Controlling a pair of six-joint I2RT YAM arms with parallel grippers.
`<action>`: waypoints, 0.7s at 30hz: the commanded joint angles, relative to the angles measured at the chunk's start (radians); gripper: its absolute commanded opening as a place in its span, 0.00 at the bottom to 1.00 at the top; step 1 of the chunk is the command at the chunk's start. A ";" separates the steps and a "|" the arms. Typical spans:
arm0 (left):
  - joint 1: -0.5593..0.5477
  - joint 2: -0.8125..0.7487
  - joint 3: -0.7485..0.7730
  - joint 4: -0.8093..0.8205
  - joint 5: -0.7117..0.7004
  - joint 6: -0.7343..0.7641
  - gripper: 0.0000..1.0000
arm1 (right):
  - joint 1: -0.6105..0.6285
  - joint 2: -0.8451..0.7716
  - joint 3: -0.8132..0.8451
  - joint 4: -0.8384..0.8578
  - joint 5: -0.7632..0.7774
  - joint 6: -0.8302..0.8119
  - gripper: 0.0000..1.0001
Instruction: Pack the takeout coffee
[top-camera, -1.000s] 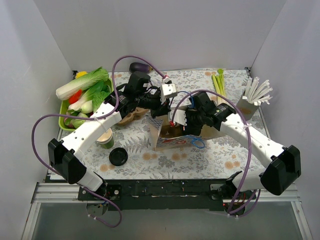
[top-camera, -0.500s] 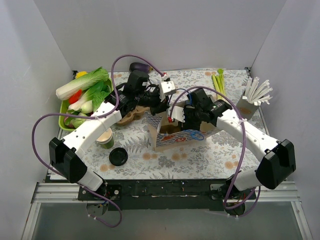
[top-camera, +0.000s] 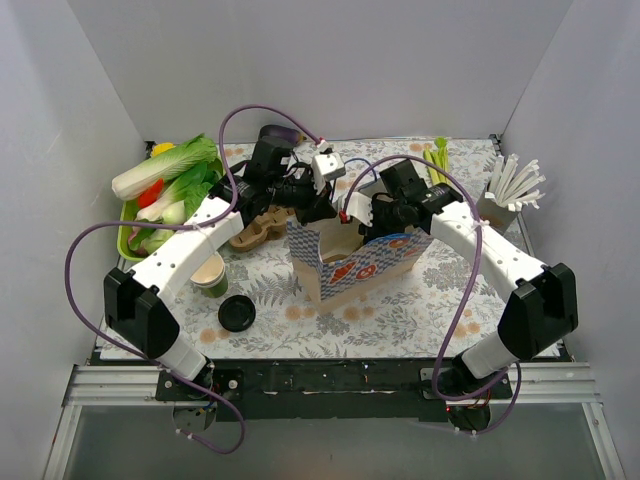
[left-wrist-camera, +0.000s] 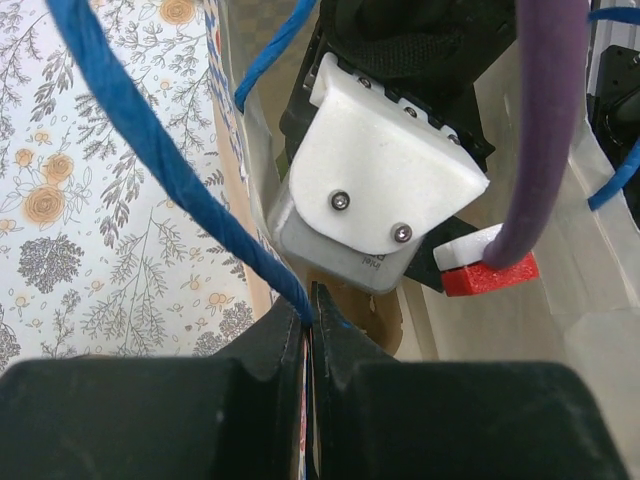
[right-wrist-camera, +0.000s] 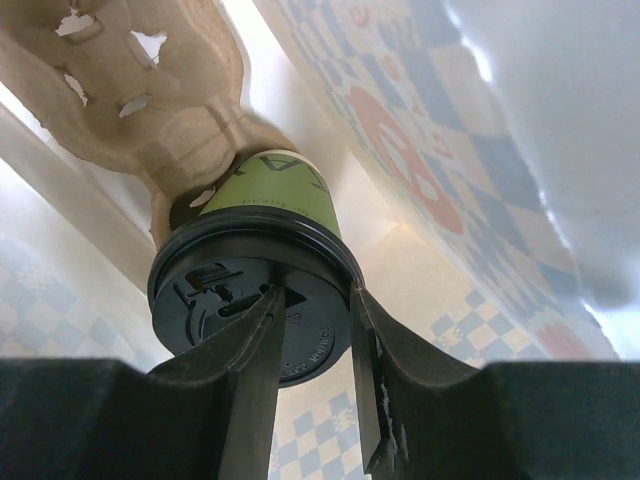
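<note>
The takeout coffee (right-wrist-camera: 275, 195), a green cup with a black lid (right-wrist-camera: 215, 290), lies deep inside the patterned paper bag (top-camera: 355, 265). Its base sits in a brown pulp cup carrier (right-wrist-camera: 150, 90). My right gripper (right-wrist-camera: 315, 300) reaches into the bag (right-wrist-camera: 400, 110) and is part open over the lid's rim, one finger across the lid and one outside it. In the top view the cup is hidden and the right gripper (top-camera: 357, 222) is at the bag's mouth. My left gripper (left-wrist-camera: 309, 300) is shut on the bag's top edge by its blue rope handle (left-wrist-camera: 170, 160), at the bag's back left (top-camera: 318, 205).
Stacked lidless green cups (top-camera: 210, 275) and a loose black lid (top-camera: 237, 314) stand left of the bag. A brown carrier piece (top-camera: 255, 228) lies behind them. A green tray of vegetables (top-camera: 165, 190) is far left, an eggplant (top-camera: 280, 133) and celery (top-camera: 438, 165) at the back, a straw holder (top-camera: 510, 190) right.
Both arms have moved toward the back. The bag has been pulled more upright and its mouth wider, and the right gripper has gone further into it.
</note>
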 joint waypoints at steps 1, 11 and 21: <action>-0.002 -0.008 0.048 -0.008 0.063 -0.012 0.00 | -0.018 0.033 0.063 -0.029 -0.031 0.039 0.39; -0.002 -0.020 0.047 -0.005 0.040 -0.030 0.03 | -0.024 0.043 0.083 -0.034 -0.045 0.035 0.39; -0.002 -0.033 0.041 -0.017 0.028 -0.013 0.05 | -0.033 0.054 0.099 -0.031 -0.051 0.035 0.39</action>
